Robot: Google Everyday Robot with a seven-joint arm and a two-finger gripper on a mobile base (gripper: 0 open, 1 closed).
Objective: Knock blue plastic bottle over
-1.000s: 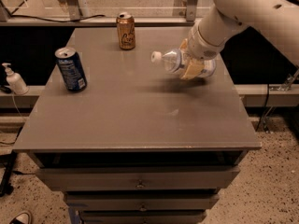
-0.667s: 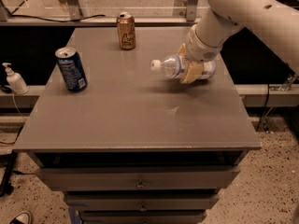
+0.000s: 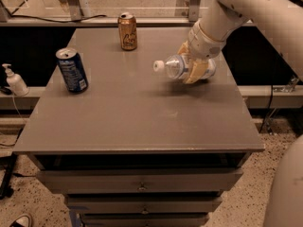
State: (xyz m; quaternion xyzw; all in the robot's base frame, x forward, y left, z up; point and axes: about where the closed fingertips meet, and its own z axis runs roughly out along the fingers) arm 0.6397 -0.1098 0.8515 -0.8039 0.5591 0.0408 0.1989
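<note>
The blue plastic bottle (image 3: 174, 67) is clear with a white cap. It lies on its side at the right of the grey table (image 3: 137, 122), cap pointing left, just above or on the tabletop. My gripper (image 3: 191, 63) reaches down from the upper right. Its tan fingers (image 3: 197, 71) sit on both sides of the bottle's body and are opening. The bottle's base end shows to the right of the gripper.
A dark blue soda can (image 3: 72, 70) stands at the table's left. A gold can (image 3: 128, 31) stands at the back middle. A small white pump bottle (image 3: 15, 81) stands on a ledge off the left edge. Drawers sit below the tabletop.
The bottle's cap end has dipped slightly, so the bottle now lies nearly level. The gripper has opened but barely moved. The cans have not moved.
</note>
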